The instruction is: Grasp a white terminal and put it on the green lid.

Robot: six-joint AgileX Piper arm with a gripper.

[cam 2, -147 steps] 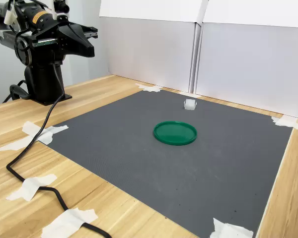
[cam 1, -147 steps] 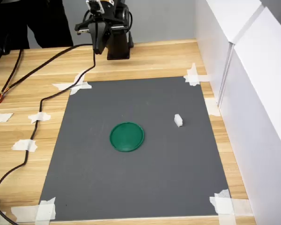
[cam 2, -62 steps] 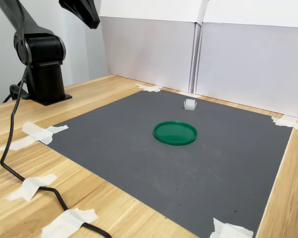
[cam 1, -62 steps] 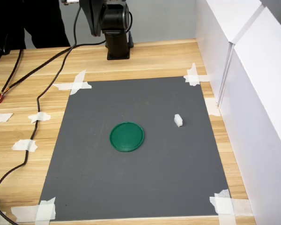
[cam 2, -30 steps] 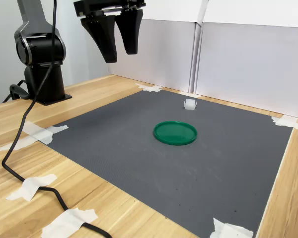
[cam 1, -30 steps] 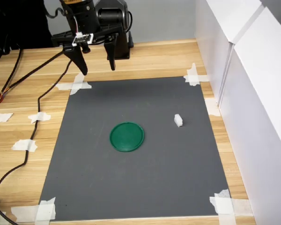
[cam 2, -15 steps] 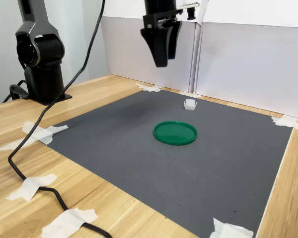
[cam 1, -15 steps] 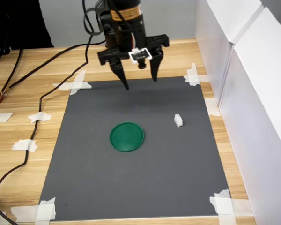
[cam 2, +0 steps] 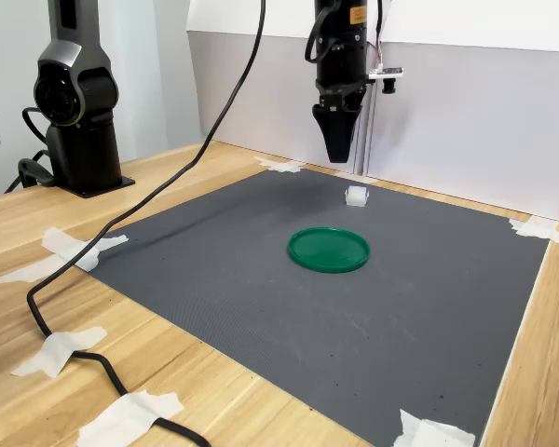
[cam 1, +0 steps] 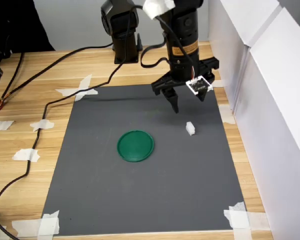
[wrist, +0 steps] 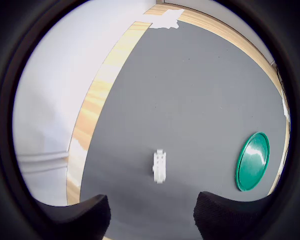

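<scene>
Gripper (cam 1: pixel 188 103) hangs wide-open above white terminal (cam 1: pixel 190 128), presumably to straddle it; green lid (cam 1: pixel 135 145) lies apart.

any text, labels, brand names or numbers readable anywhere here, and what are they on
Nothing can be read.
Orange label band on the arm: small dark marks, too blurred to read in both exterior views.
Small white tag by the gripper: dark markings, too small to read.
White terminal, green lid, grey mat, tape strips: no print visible.
</scene>
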